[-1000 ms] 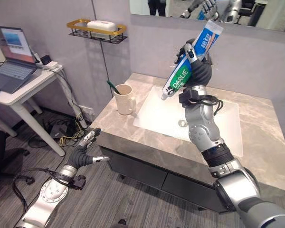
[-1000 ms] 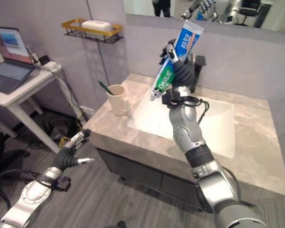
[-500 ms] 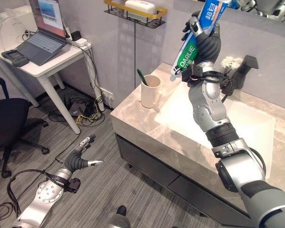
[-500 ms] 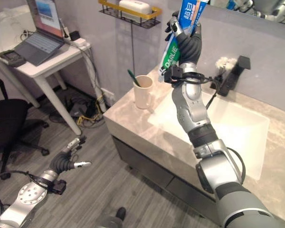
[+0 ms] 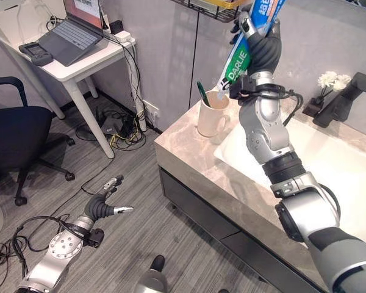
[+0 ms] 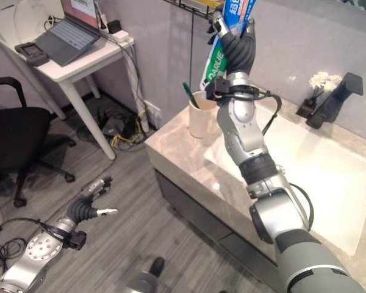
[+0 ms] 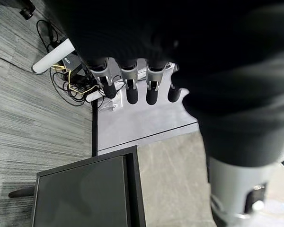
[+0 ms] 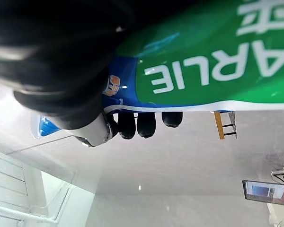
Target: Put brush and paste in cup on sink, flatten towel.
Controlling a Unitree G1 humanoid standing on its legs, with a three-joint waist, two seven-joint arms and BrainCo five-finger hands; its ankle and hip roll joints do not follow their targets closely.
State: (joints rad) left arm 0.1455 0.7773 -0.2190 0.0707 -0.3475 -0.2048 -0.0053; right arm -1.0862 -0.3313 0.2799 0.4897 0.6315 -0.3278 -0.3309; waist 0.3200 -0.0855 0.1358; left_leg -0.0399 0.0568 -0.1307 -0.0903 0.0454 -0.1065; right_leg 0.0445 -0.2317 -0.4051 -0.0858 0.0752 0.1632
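Your left hand (image 5: 104, 204) hangs low at seven o'clock over the floor (image 5: 140, 232), fingers loose and empty. On the bench (image 5: 189, 137), the cup (image 5: 211, 114) holds the brush (image 5: 202, 94). At one o'clock, your right hand (image 5: 260, 46) grips the paste (image 5: 239, 61) above the cup.

The only print large enough to make out is on the toothpaste tube (image 5: 240, 59), which the right hand (image 5: 265, 49) grips high above the tabletop (image 5: 189, 143). A line of big white capital letters runs lengthwise along the tube's green band, clearest in the right wrist view (image 8: 217, 56). On the blue part of the tube (image 6: 235, 12) sit large white characters, cut off at the edge of the view. The laptop (image 5: 79, 27) on the white desk (image 5: 79, 64) has a lit screen, but its contents are too small to read.
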